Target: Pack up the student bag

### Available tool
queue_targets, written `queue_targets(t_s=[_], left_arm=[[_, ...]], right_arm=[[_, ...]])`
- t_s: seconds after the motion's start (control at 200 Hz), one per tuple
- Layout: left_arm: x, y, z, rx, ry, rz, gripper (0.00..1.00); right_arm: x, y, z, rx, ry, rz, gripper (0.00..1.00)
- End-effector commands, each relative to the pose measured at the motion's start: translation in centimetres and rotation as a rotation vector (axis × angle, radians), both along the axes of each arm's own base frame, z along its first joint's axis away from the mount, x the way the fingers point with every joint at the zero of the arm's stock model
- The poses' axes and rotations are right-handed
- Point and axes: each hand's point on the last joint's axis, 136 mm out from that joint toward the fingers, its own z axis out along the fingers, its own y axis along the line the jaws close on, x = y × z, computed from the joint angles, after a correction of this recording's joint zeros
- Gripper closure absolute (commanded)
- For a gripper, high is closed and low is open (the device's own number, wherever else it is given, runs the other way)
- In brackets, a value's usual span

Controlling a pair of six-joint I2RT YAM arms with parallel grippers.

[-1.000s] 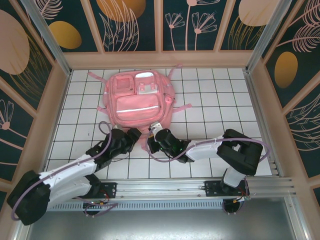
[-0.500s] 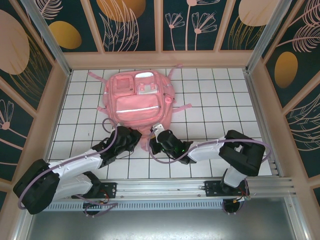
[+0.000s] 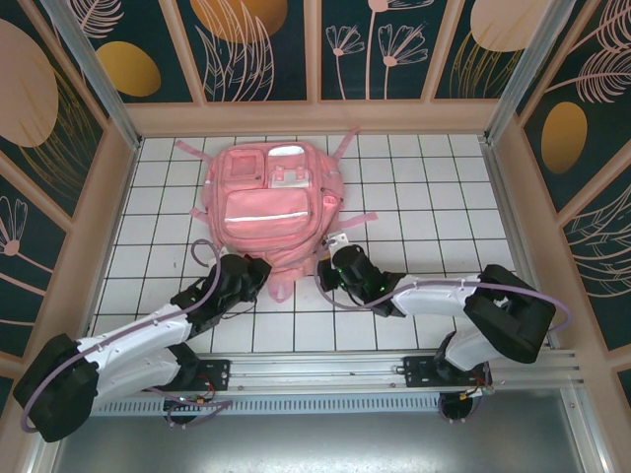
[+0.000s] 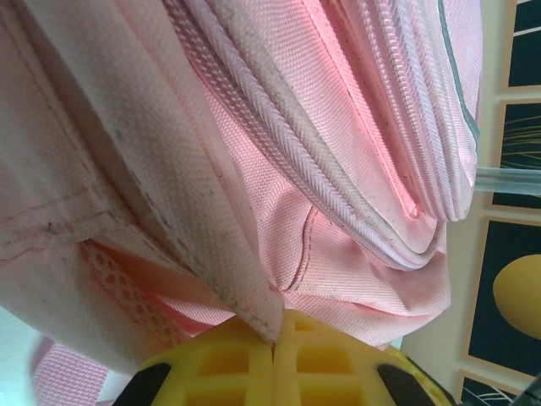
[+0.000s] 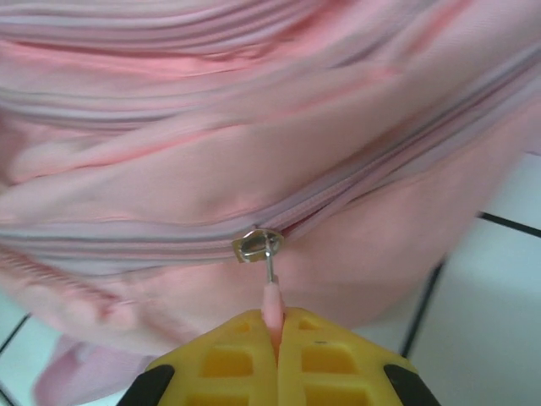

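1. One pink student bag [image 3: 268,202] is lying flat on the white gridded surface [image 3: 444,187]. It is stretching away just beyond both hands, with its near edge meeting their fingertips.
2. Left hand [image 3: 262,267] is pinching a fabric seam at that near edge, its yellow pads [image 4: 220,368] pressing together on the cloth.
3. Right hand [image 3: 328,268] is clamping the pink zipper pull [image 5: 270,300] between its pads, and the metal slider [image 5: 256,245] is sitting just beyond its fingertips.
4. Both hands are working near each other, the right one sitting to the right of the left.

White arms [image 3: 138,337], black joints [image 3: 54,386], lilac cables [image 3: 340,304], yellow gridded claw pads [image 5: 228,365].
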Motion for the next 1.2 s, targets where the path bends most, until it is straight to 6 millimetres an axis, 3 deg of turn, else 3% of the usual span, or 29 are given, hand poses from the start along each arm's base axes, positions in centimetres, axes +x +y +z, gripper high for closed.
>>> queue_targets(t_s=[0.0,0.591,0.726,0.771,1.046,1.191], left_arm=[[0.4,2.4,-0.2,0.084,-0.037,0.069,1.00],[-2.4,4.7,1.9,0.105,-0.109,0.025,1.00],[-2.9,5.4,1.9,0.123,-0.108,0.026,1.00],[-3.1,5.6,1.9,0.127,-0.108,0.024,1.00],[-3.6,6.0,2.7,0.131,-0.140,0.008,1.00],[-2.9,3.9,4.1,0.071,-0.199,-0.052,1.00]], right_arm=[[2.3,-4.3,-1.9,-0.114,0.003,-0.159,1.00],[13.3,-10.1,-3.9,-0.147,0.012,-0.385,1.00],[15.0,-9.9,-3.7,-0.129,0.008,-0.389,1.00],[16.1,-11.1,-3.7,-0.125,0.012,-0.421,1.00],[18.9,-12.6,-4.2,-0.107,0.048,-0.464,1.00],[18.6,-12.2,-3.1,-0.060,0.037,-0.443,1.00]])
